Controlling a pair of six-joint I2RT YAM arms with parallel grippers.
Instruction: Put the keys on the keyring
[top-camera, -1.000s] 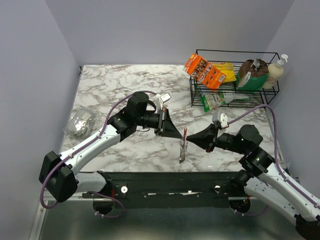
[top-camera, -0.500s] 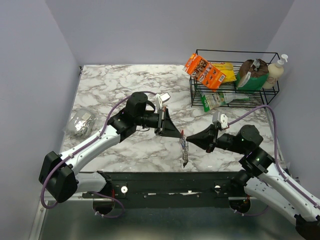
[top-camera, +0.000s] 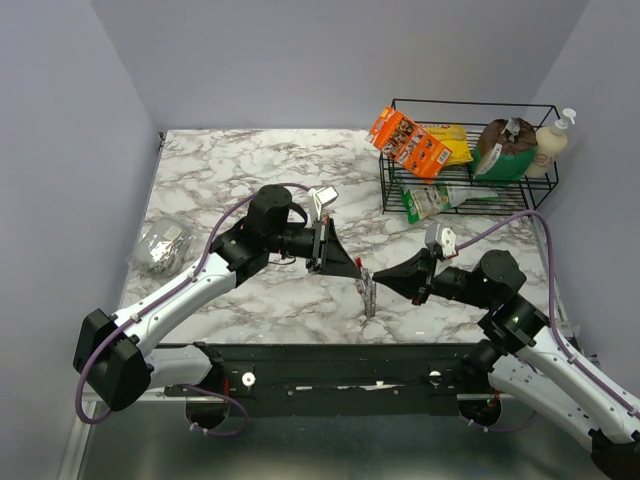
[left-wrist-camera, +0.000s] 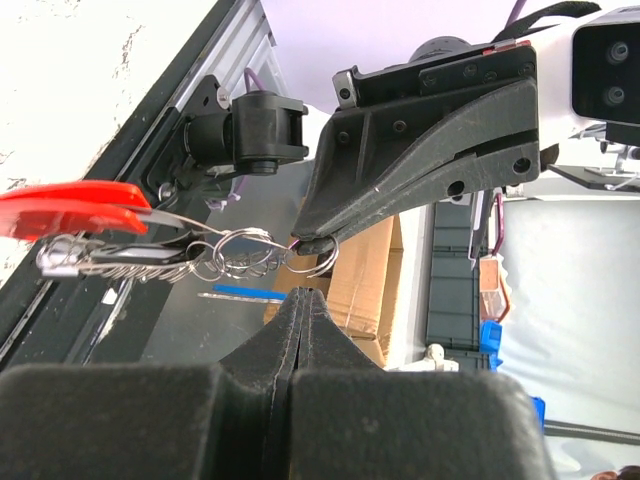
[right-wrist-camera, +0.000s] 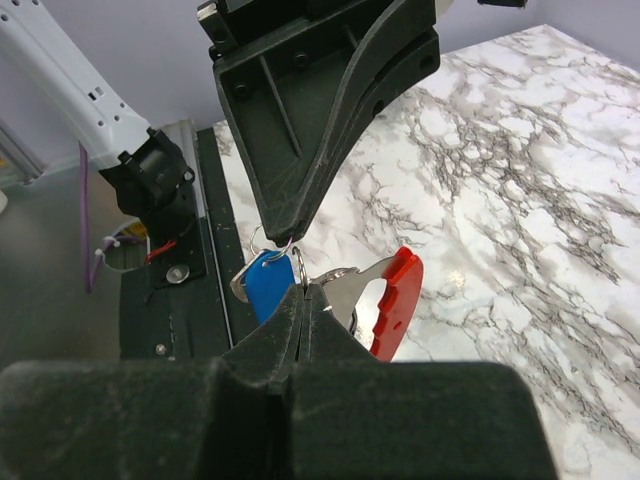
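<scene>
Black left gripper (top-camera: 358, 270) was closed, pinching keyring (top-camera: 368, 297) at a small ring | right gripper (top-camera: 379, 281) was closed, tip to tip with it at the same ring | keyring hung between them over table (top-camera: 230, 170) near its front edge | blue key (right-wrist-camera: 266, 286) dangled beside red piece (right-wrist-camera: 396, 300)

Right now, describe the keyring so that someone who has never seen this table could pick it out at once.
Find the marble table, then its near edge, where the left gripper and right gripper meet tip to tip. The keyring dangles there: a thin silvery chain of rings. Its red curved plastic end sets it apart from the blue-headed key beside it.
</scene>
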